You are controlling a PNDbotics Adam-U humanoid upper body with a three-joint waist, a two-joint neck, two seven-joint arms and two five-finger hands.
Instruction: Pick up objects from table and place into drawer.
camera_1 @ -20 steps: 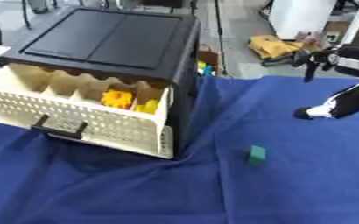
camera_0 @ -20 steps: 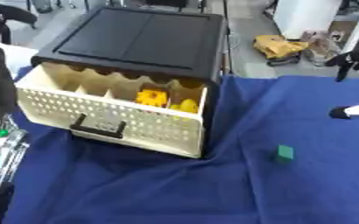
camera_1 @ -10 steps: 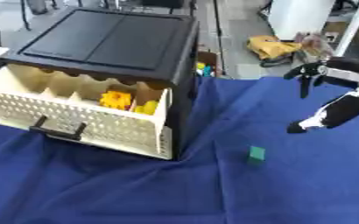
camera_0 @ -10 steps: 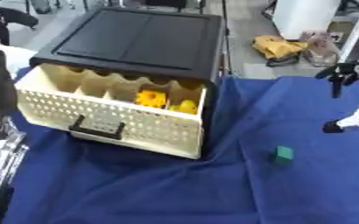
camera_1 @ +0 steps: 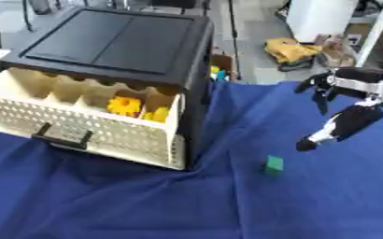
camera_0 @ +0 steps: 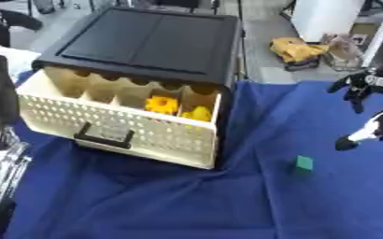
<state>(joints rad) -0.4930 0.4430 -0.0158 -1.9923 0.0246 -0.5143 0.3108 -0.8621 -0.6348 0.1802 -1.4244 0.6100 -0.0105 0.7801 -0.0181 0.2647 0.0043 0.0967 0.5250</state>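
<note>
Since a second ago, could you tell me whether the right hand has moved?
Yes. The right hand has come down and in toward the green block, which stays put on the blue cloth.

Right robot hand (camera_1: 348, 122) lower, nearer the green block (camera_1: 274, 164).

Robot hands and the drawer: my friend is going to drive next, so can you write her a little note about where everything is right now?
Right hand: open, holding nothing, fingers pointing down above the blue cloth, up and to the right of the green block and not touching it.
Left hand: not clearly seen; only dark shapes show at the left edge.
Drawer: pulled open, with yellow pieces in its right compartments.
Done: those yellow pieces are inside.
Left: grasp the green block and put it in the drawer.
</note>
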